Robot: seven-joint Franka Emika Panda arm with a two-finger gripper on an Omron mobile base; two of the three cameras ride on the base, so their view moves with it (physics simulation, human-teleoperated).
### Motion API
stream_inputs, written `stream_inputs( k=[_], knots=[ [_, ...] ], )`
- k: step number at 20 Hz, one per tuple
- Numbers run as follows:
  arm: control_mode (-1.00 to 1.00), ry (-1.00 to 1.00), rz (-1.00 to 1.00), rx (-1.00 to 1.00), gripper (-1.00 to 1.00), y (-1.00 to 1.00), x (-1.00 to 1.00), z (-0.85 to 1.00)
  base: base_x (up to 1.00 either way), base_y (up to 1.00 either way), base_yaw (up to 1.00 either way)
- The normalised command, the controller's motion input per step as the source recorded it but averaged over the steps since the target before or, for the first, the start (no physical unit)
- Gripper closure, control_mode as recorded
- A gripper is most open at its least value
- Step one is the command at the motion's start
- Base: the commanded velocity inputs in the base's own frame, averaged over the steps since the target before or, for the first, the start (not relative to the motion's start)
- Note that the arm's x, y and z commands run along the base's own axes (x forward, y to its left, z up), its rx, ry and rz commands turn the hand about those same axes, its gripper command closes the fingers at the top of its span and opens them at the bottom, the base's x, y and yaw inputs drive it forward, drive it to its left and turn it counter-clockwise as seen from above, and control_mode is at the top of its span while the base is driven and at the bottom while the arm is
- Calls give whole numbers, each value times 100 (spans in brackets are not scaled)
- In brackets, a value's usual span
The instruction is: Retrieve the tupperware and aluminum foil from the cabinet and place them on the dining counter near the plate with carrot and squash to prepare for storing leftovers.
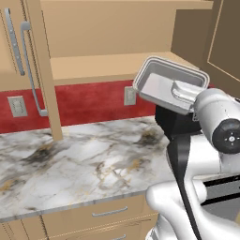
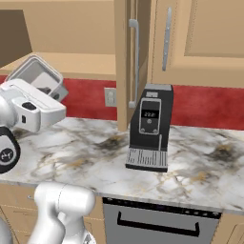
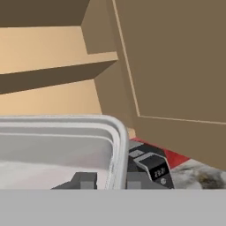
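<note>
The grey translucent tupperware [image 1: 161, 80] hangs tilted in the air in front of the open cabinet [image 1: 105, 64], its open side facing out. My gripper [image 1: 183, 93] is shut on its rim. From the right base view the tupperware [image 2: 34, 75] sits just above my hand, with the gripper [image 2: 44, 90] at its lower edge. In the hand view the tupperware's rim [image 3: 118, 145] runs between my fingertips [image 3: 84, 180], the gripper [image 3: 112, 181] pinching it. The cabinet shelf [image 2: 83, 64] behind looks bare. The aluminum foil, the dining counter and the carrot are out of view.
A black coffee machine [image 2: 150, 125] stands on the marble wall counter [image 1: 79, 164] under the cabinet. The cabinet's open door [image 1: 222, 40] juts out to the right of the tupperware. A red backsplash with outlets [image 1: 18, 106] runs behind. A dishwasher [image 2: 159, 221] sits below.
</note>
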Motion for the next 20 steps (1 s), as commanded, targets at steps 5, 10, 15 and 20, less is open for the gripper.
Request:
stream_inputs(
  k=[5, 10, 15, 20],
  knots=[
    [-100, 8, 0, 0, 100, -1, 8, 0, 0, 0, 0],
    [-100, 8, 2, 0, 100, 0, -3, 0, 0, 0, 0],
    [100, 0, 0, 0, 100, 0, 0, 0, -54, 0, 8],
    [100, 0, 0, 0, 100, 0, 0, 0, -98, 8, 25]
  ],
)
